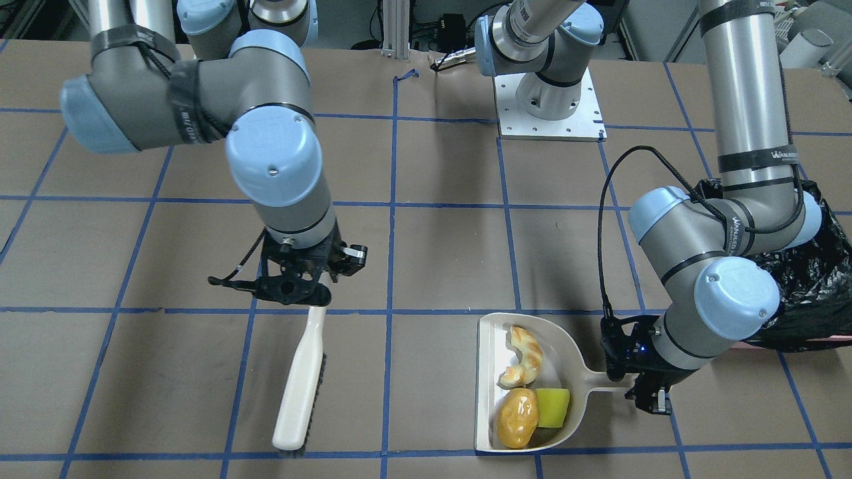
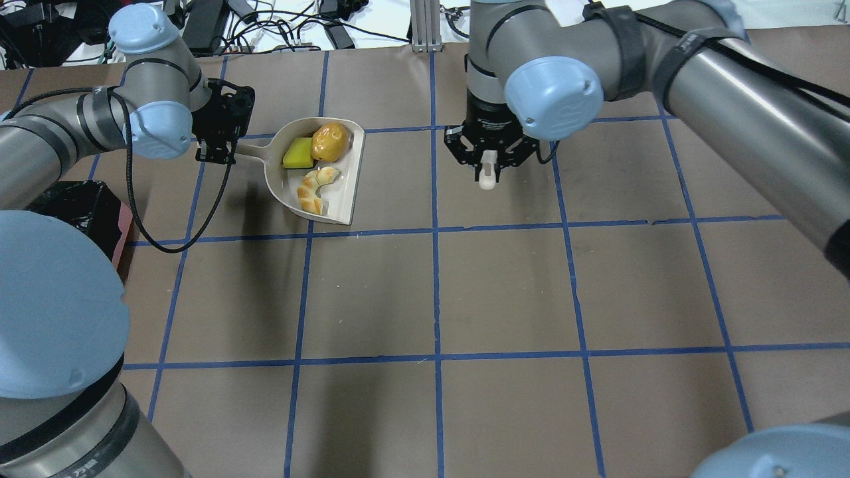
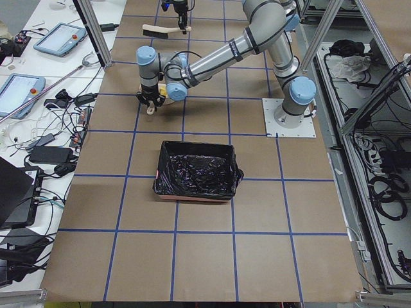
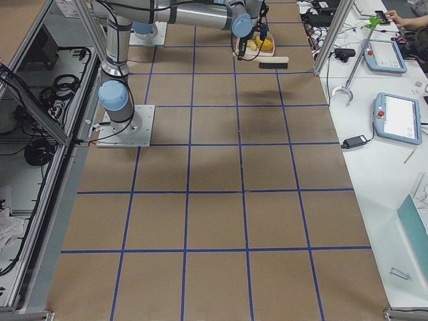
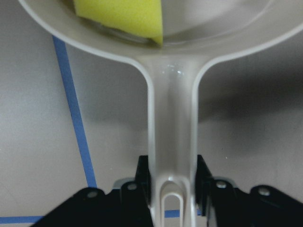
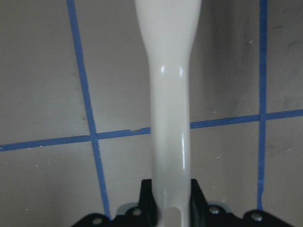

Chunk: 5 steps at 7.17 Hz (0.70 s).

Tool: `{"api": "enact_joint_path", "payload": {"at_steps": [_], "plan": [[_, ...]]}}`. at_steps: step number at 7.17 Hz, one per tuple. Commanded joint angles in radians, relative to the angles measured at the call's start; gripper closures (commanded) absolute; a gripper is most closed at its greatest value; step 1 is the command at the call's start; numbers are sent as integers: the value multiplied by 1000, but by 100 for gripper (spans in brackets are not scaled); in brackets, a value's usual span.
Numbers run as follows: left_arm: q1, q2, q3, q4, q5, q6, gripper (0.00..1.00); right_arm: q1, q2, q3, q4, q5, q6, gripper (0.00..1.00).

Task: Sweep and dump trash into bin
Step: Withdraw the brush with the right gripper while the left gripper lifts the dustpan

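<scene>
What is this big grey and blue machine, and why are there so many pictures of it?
It is a robot with two arms at a brown table marked with blue tape. One camera faces the robot, one looks down from behind it, two watch from the table's ends, and one sits on each wrist. The left arm has its jaws shut on the handle of a beige dustpan. In the dustpan lie a croissant-like piece, a golden-brown lump and a yellow sponge wedge. The right arm has its jaws shut on a white brush. The bin with the black bag waits near the left arm.
</scene>
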Motion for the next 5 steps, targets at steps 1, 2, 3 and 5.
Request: {"api": "enact_joint_path", "payload": {"at_steps": [1, 2, 3, 5], "plan": [[0, 0, 0, 0, -2, 0, 93, -162, -37, 61, -5, -7, -203, 100], [0, 0, 0, 0, -2, 0, 93, -220, -49, 94, -10, -4, -294, 100], [3, 6, 0, -3, -11, 0, 95, -271, -49, 117, -30, -13, -351, 100], [24, 66, 1, -72, -12, 1, 100, -356, -49, 183, -100, -62, -468, 100]]}}
